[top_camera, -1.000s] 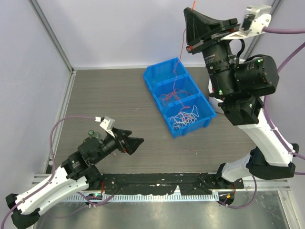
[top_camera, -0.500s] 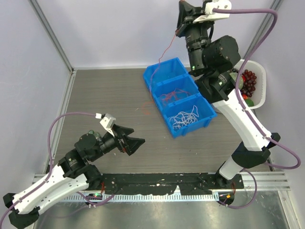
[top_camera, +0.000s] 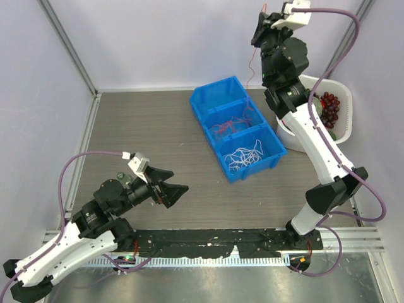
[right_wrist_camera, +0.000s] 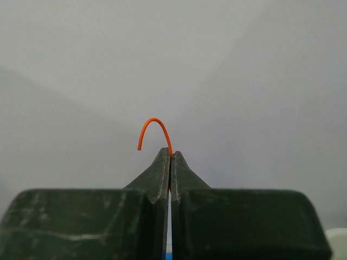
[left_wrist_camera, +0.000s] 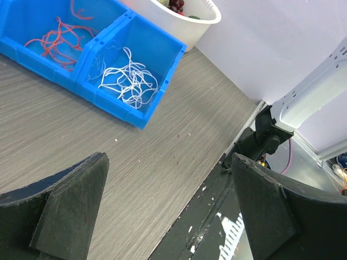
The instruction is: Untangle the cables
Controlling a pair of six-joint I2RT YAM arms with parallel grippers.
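Observation:
My right gripper point(top_camera: 258, 28) is raised high over the far right of the table, shut on an orange-red cable point(top_camera: 250, 63). The cable hangs as a thin thread down to the blue bin point(top_camera: 201, 108). In the right wrist view its short end point(right_wrist_camera: 154, 122) curls out above the shut fingertips point(right_wrist_camera: 162, 162). More red cables point(top_camera: 227, 127) lie tangled in the bin's middle compartment. White cables point(top_camera: 243, 155) lie curled in the near one. My left gripper point(top_camera: 173, 192) hovers open near the table's front left, with nothing between its fingers point(left_wrist_camera: 70, 200). The left wrist view shows the white cables point(left_wrist_camera: 130, 81) and red cables point(left_wrist_camera: 57, 40) in the bin.
A white basket point(top_camera: 344, 95) holding dark grapes stands right of the bin, behind the right arm; its rim point(left_wrist_camera: 209, 13) shows in the left wrist view. A black rail point(top_camera: 208, 240) runs along the near table edge. Grey walls close in the left, back and right sides.
The right arm has swung back and down, still holding the orange-red cable. The left arm shifted slightly, still open.

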